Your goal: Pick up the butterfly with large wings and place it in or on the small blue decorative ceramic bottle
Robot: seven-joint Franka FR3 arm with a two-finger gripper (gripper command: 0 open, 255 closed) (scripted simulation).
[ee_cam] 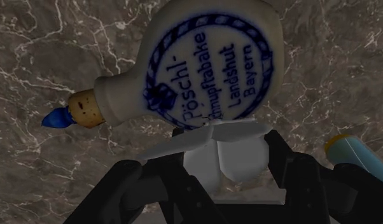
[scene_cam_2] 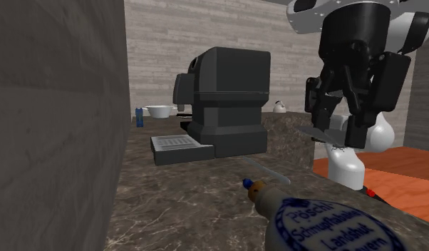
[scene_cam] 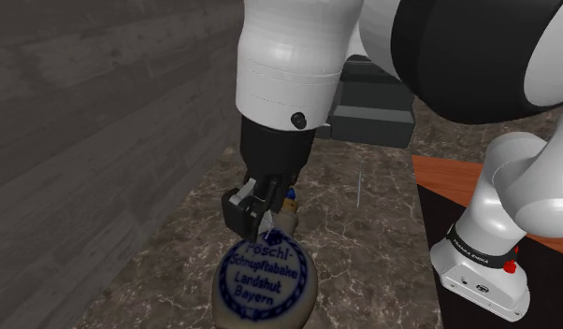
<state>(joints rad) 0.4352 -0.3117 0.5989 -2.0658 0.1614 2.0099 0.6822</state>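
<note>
Shoulder view looks down past the arm, second exterior low across the counter, both close, sharing the bottle.

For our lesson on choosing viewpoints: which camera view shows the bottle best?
The wrist view: the whole bottle shows, end to end, its lettering readable. In the shoulder view the fingers, clasping the butterfly, cover part of its neck; the second exterior view cuts its body off at the edge.
</note>
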